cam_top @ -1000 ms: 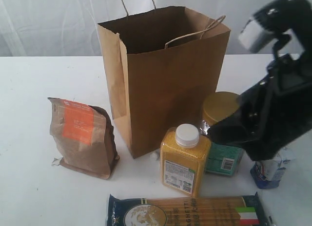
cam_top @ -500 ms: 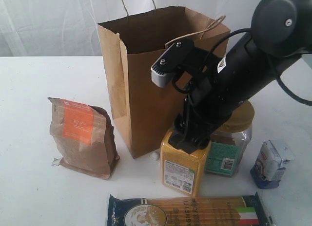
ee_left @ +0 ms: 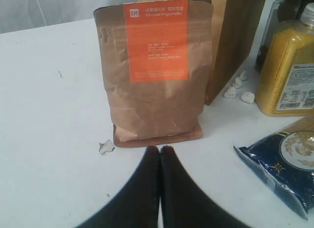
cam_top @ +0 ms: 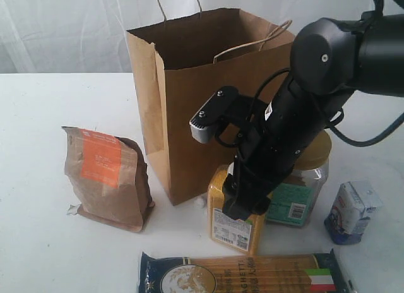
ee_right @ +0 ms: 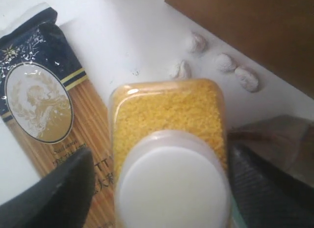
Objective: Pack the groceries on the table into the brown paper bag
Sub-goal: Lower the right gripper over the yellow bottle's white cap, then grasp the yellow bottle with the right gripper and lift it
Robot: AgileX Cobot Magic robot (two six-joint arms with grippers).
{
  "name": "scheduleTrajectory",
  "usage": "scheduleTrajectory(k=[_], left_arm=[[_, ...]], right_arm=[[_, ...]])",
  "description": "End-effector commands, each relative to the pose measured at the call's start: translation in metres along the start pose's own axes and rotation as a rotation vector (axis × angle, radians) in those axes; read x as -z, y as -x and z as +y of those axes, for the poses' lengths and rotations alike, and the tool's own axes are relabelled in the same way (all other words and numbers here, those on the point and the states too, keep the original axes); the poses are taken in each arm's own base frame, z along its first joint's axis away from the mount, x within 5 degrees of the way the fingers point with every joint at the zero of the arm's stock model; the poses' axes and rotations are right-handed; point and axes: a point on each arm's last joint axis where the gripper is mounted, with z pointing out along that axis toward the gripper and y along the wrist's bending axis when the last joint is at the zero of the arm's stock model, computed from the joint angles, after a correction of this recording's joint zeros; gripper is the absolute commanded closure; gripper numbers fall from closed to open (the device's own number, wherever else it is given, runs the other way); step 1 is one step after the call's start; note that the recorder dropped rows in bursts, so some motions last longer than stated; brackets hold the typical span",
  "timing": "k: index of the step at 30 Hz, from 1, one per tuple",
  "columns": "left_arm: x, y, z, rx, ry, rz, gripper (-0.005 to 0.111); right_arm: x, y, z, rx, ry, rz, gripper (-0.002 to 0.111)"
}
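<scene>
Hovering over the yellow white-capped bottle [cam_top: 233,228], right gripper [cam_top: 242,203] poised beside the brown paper bag [cam_top: 208,110]: likely the grasp step. Left wrist: left gripper [ee_left: 159,152] pinched shut, empty, kraft pouch [ee_left: 154,75] just ahead of its tips. Right wrist: wide jaws flanking the bottle, upright between them, long axis vertical, cap up. Next, probably: descend, close, lift over the bag's rim.

Brown paper bag [cam_top: 208,97] open, upright mid desk [cam_top: 38,116]; kraft pouch [cam_top: 107,179] standing leftward; yellow bottle [cam_top: 228,225], gold-lidded jar [cam_top: 295,201], blue-white packet [cam_top: 352,212] upright rightward; spaghetti pack [cam_top: 246,274] flat along front edge.
</scene>
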Motion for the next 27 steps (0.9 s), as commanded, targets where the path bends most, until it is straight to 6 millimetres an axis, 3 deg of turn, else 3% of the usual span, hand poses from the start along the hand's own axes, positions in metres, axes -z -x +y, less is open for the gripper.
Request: scheduleTrajectory(k=[1,8,10,14,15,16,22,27], left_arm=[[0.000,-0.001,0.000,0.002,0.003,-0.002,0.107],[0.000,-0.001,0.000,0.002,0.003,-0.002,0.107],[0.000,-0.001,0.000,0.002,0.003,-0.002,0.107],[0.000,-0.001,0.000,0.002,0.003,-0.002,0.107],[0.000,-0.001,0.000,0.002,0.003,-0.002,0.107],[0.000,-0.001,0.000,0.002,0.003,-0.002,0.107],[0.000,-0.001,0.000,0.002,0.003,-0.002,0.107],[0.000,-0.001,0.000,0.002,0.003,-0.002,0.107]], right_arm=[[-0.005,0.000,0.000,0.008,0.016,0.024,0.038],[-0.017,-0.002,-0.001,-0.003,0.046,0.060,0.055],[-0.016,0.000,-0.001,-0.013,0.050,0.047,0.065],[-0.007,0.002,0.003,-0.034,0.065,0.004,0.097],[-0.001,0.002,0.005,-0.033,0.056,-0.014,0.106],[0.004,0.003,0.005,-0.039,0.046,-0.030,0.108],[0.055,-0.003,0.020,-0.123,0.003,-0.137,0.108],[0.101,-0.019,0.040,-0.124,-0.023,-0.204,0.108]])
